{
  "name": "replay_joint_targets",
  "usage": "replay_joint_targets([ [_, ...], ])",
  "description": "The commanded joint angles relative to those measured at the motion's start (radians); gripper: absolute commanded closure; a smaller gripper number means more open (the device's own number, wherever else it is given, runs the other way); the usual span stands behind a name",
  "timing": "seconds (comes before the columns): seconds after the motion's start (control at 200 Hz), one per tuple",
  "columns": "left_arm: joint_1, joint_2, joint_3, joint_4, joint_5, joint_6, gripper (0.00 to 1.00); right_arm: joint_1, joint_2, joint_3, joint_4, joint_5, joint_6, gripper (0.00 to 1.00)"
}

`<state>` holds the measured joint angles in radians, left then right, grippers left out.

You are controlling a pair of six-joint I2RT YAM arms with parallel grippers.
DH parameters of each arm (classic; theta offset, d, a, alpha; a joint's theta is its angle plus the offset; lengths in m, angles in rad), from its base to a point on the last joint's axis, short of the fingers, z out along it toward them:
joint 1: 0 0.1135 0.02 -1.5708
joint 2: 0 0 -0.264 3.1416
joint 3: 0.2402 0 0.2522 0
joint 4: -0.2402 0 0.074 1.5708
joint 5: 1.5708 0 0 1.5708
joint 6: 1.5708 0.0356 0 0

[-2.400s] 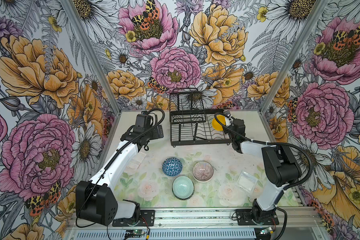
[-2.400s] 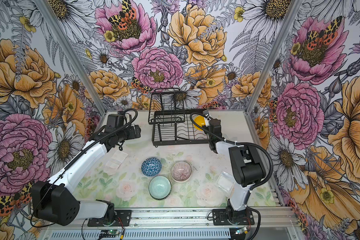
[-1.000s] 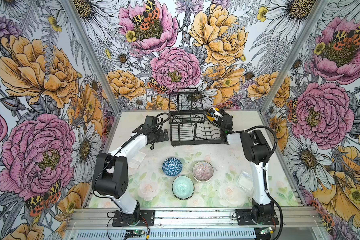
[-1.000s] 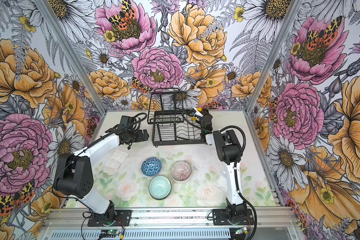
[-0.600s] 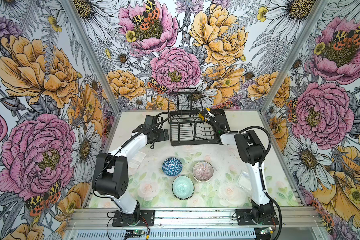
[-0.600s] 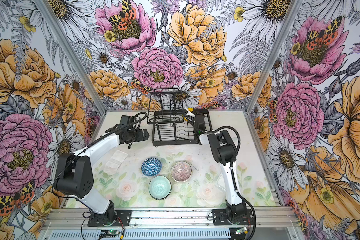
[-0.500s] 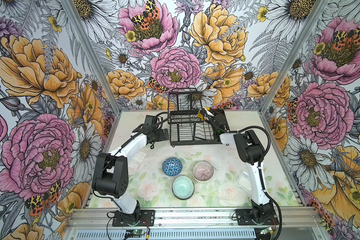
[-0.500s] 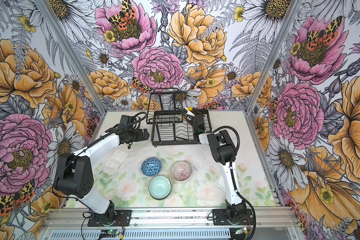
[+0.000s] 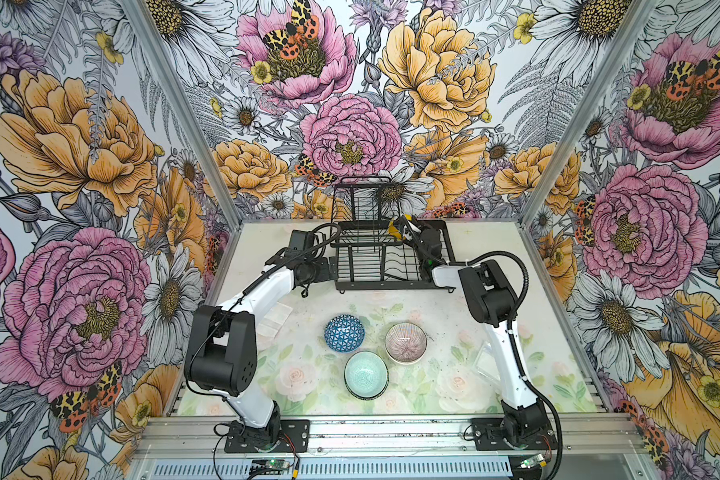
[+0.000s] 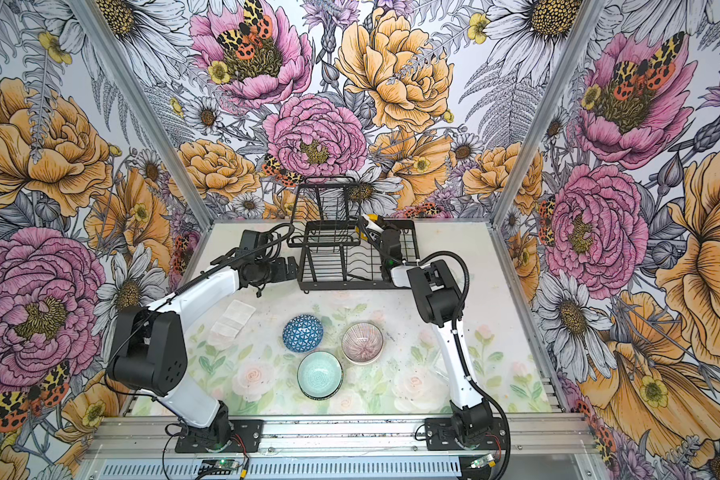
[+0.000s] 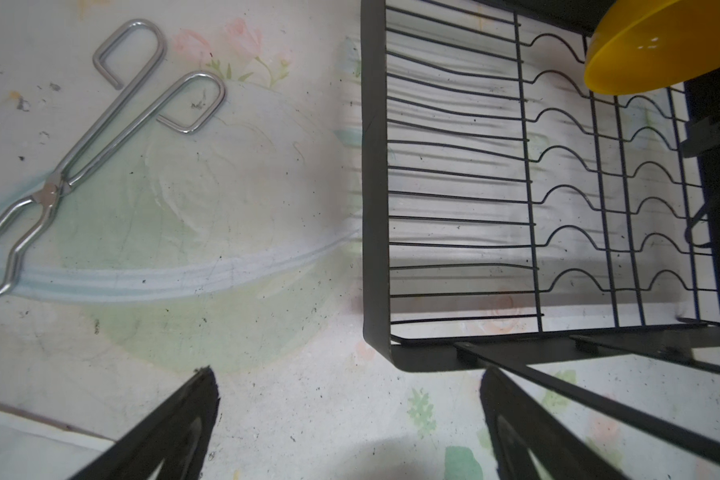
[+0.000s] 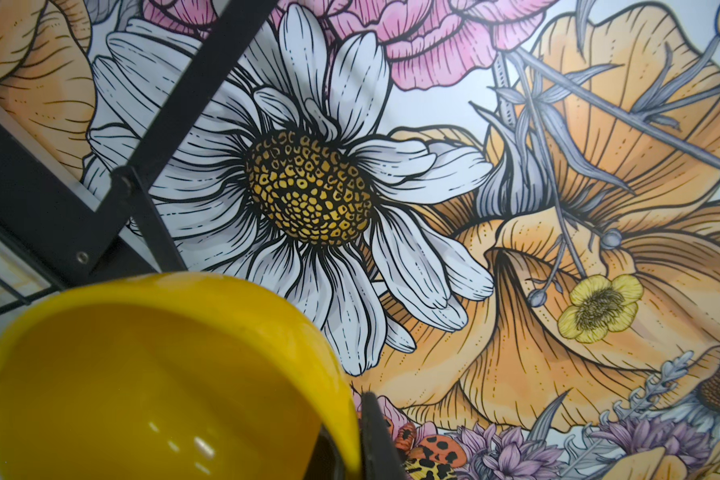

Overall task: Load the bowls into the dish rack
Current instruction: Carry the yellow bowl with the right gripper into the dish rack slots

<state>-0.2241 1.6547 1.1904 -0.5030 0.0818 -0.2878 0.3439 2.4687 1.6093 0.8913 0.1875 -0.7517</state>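
Bowls: four in view, none yet resting in the dish rack (image 9: pixel 391 286).

Hazards, near to far:
- Teal bowl (image 9: pixel 366 374), blue-patterned bowl (image 9: pixel 344 333) and pink-striped bowl (image 9: pixel 405 343) sit clustered upright on the counter (image 9: pixel 558 266). Teal and pink-striped are just beside each other, perhaps touching. Fingers reaching for one rim would likely nudge a neighbour.
- Left gripper (image 9: pixel 332 266) hangs just beside the rack's near left corner, its fingers (image 11: pixel 175 428) spread wide and empty. A careless swing could shove the rack and shift the slots beneath the carried bowl.
- Yellow bowl (image 9: pixel 393 230) is pinched at its rim by the clenched fingers of the right gripper (image 9: pixel 405 226). It hangs tilted above the far middle of the rack, close to the raised shelf frame. A rim pinch on glossy ware may pivot or slip. The bowl could also clip the frame. Let go from this height, it could bounce off the wires.

Count, near to far:
- Bowls on counter: three.
- Clear plastic tub (image 9: pixel 484 360), partly behind the right arm: one.
- Clear flat plastic piece (image 10: pixel 233 318): one.
- Metal tongs (image 11: pixel 80 158), seen only by the left wrist camera: one pair.
- Dish rack: one.
- Bowl held: one.
- Grippers: two.
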Motion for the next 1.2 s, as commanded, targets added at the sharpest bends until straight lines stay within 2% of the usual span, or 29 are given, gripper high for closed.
replay_joint_targets([
  [0.0,0.001,0.030,-0.001,0.030,0.035,0.011,0.01,0.026,0.030,0.047,0.034,0.003,0.016,1.00],
  [0.34,-0.005,0.058,0.014,0.029,0.050,0.019,0.01,0.030,0.068,0.080,0.042,-0.003,0.054,1.00],
  [0.555,-0.016,0.077,0.026,0.029,0.059,0.026,0.01,0.048,0.107,0.119,0.148,0.106,0.020,1.00],
  [0.741,-0.019,0.083,0.025,0.028,0.061,0.029,0.01,0.057,0.115,0.145,0.192,0.136,0.021,1.00],
  [0.961,-0.018,0.092,0.033,0.029,0.066,0.033,0.01,0.067,0.110,0.140,0.137,0.073,0.036,1.00],
  [1.191,-0.017,0.101,0.043,0.028,0.074,0.040,0.01,0.075,0.083,0.092,-0.022,-0.071,0.034,1.00],
])
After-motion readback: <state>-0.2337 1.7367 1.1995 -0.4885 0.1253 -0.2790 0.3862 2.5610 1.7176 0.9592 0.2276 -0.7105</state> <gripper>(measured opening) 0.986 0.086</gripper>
